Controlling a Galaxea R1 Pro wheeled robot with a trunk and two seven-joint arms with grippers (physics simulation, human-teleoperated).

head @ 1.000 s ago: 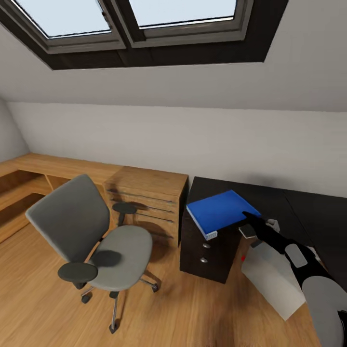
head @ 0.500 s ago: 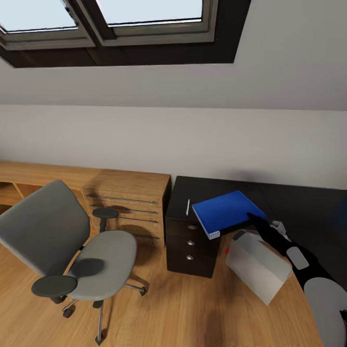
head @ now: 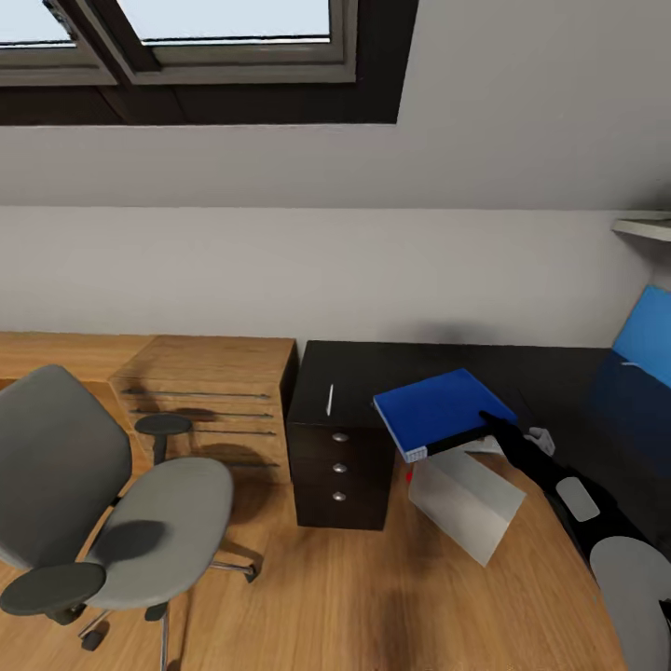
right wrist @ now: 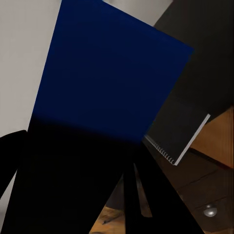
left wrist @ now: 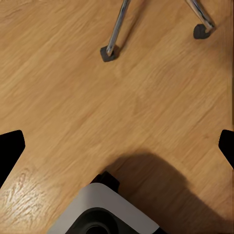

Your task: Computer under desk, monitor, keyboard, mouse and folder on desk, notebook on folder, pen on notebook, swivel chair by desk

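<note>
Desk (head: pixel 559 373): black top, drawer unit under its left end.
Chair (head: pixel 102 494): on the floor, well left of the desk.
Computer (head: pixel 463 503): tilted, at the desk's front edge.
Folder (head: pixel 433 407): raised over the front edge — clamped in the right gripper (head: pixel 486 419).
Pen (head: pixel 329 399): near the left edge.
Left gripper (left wrist: pixel 117 146): spread apart above the floor.

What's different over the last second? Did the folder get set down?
Mostly the head camera panned right: the swivel chair and dresser slid left in view, and the pen on the desk came into sight. The right gripper still holds the folder above the desk's edge; not set down.
</note>
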